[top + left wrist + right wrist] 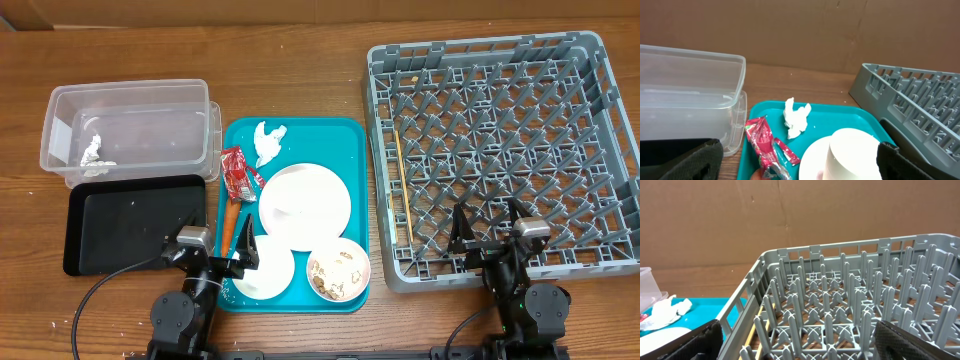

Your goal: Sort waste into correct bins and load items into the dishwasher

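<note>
Evidently little is done: plate (305, 205) and wrapper (238, 170) are left at the rack's (490, 150) nine o'clock. Left gripper (218, 238) and right gripper (487, 228) are spread open.

A wooden table (300, 70) fills the frame, a brown cardboard wall (815, 30) across the top behind it, a black cable (88, 297) lower left

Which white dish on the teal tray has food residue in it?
The bowl, at the tray's near-right corner; the large plate and the smaller round dish look clean.
</note>
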Tool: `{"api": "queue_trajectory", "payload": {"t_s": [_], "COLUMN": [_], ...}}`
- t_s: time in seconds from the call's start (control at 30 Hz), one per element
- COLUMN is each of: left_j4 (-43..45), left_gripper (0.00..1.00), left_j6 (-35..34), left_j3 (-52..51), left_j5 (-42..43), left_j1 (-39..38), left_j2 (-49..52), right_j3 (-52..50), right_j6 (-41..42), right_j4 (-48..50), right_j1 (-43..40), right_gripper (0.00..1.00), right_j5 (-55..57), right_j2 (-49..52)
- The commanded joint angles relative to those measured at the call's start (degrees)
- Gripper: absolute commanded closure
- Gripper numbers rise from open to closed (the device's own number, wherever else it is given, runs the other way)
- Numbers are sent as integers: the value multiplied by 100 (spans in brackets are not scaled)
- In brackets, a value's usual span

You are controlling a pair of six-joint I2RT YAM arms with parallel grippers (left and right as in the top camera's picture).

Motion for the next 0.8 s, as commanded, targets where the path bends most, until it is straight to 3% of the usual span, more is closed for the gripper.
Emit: {"api": "queue_trajectory", "payload": {"t_s": [0.0,0.6,0.77], "left_j4": [-9,13,190], "left_gripper": [0,0,0], "left_j6": [-55,-66,-763], "left_j3": [-20,-20,-20], "left_j5": [0,227,658], "left_j1": [11,11,11], "left_j2": [22,22,22], "right_j3": [-33,-33,-33], "right_j6": [-17,-17,-13], "right_j4": [33,37,33], "right_j1": [-17,-17,-13], "right_gripper": [0,0,0], "right_j5": [2,-2,-63], "right_j2": [-66,-66,-66]}}
